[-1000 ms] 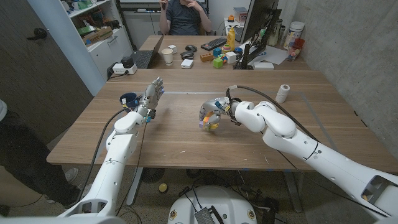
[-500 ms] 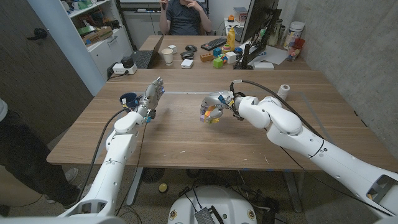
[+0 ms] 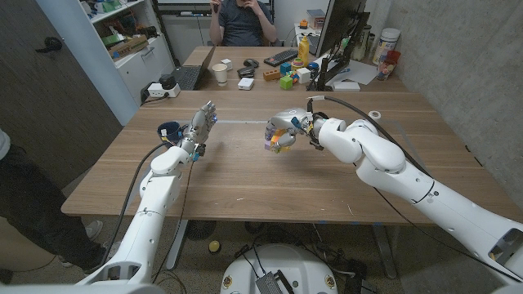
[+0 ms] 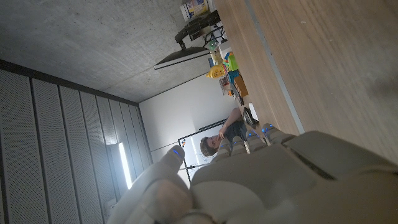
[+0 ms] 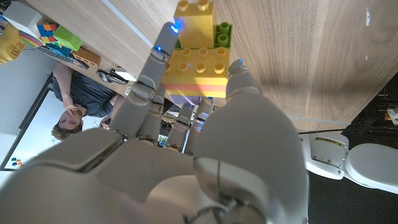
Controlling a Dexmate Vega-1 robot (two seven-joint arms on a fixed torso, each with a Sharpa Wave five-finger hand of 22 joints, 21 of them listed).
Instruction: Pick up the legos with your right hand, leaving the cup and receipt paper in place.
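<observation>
Right hand (image 3: pixel 280 135) gripping stacked legos (image 5: pixel 194 59) above wooden table (image 3: pixel 245 175), left hand (image 3: pixel 198 127) upright, fingers apart, holding nothing

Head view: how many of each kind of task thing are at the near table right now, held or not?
Lego stack: 1, held in the right hand
Blue cup: 1
Receipt paper roll: 1
Total: 3
</observation>
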